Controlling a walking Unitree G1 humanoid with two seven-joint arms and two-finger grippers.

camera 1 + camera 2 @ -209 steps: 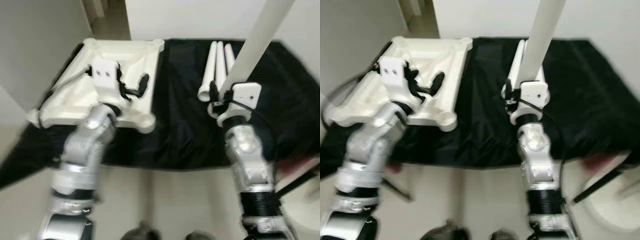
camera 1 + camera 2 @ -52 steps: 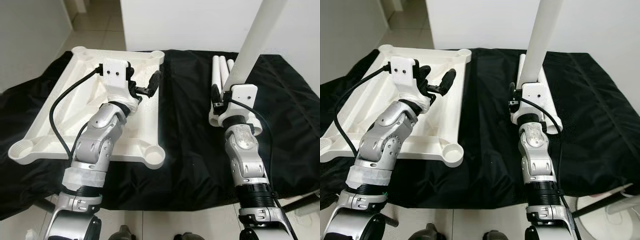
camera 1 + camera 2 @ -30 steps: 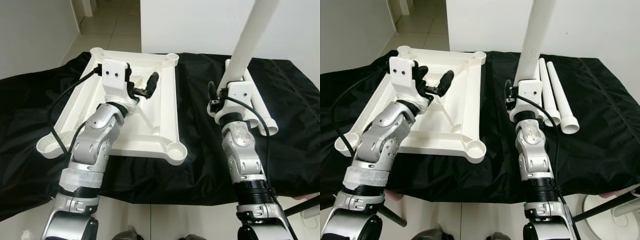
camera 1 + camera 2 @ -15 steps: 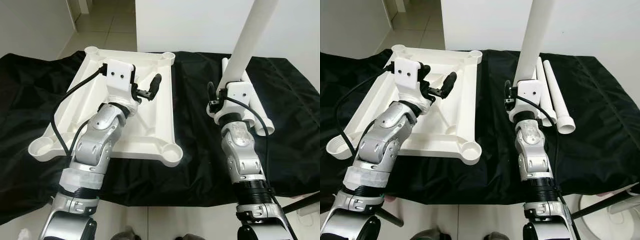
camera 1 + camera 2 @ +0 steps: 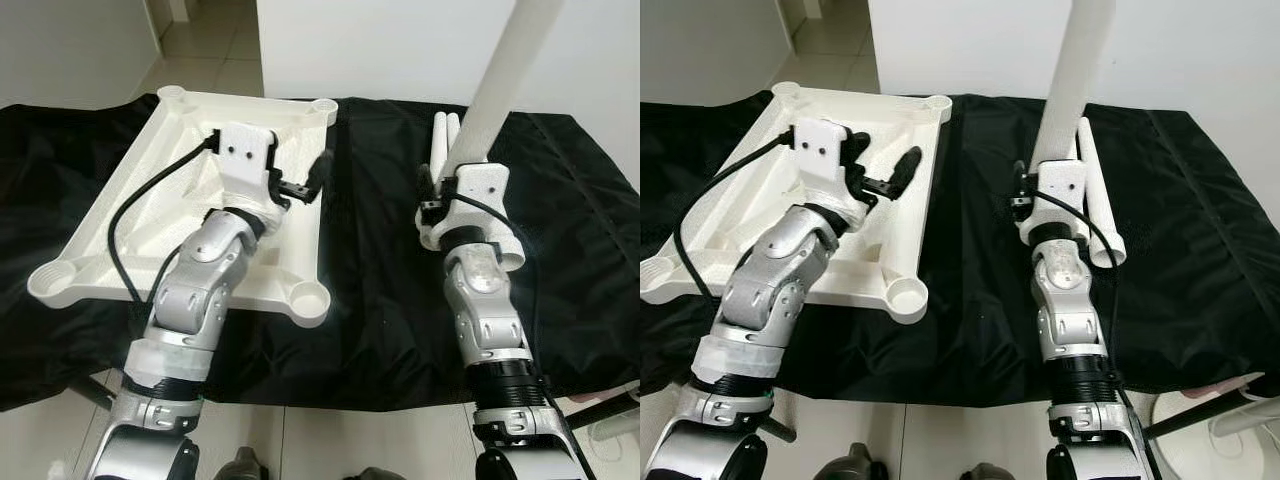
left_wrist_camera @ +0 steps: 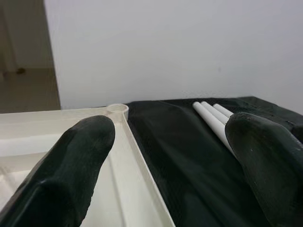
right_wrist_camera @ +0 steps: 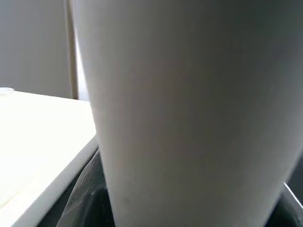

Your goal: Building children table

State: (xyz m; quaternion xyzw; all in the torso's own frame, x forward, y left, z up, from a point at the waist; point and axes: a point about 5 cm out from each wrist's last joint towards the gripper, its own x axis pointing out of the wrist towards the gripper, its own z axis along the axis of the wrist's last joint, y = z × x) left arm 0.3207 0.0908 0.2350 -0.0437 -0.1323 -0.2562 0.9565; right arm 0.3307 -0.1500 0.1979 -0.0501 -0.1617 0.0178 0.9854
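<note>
A white table leg (image 5: 503, 75) is clamped upright between the fingers of the right gripper (image 5: 1045, 165), while the spare legs (image 5: 1095, 205) lie on the black cloth (image 5: 380, 260) just beyond and beside those jaws. The left gripper (image 5: 300, 185) is held with its fingers (image 6: 71, 165) spread and empty over the right edge of the upturned white tabletop (image 5: 150, 200). For a clean fit, the tabletop is best steadied first, then the leg carried over a corner socket (image 5: 310, 297), kept square and lowered straight in.
</note>
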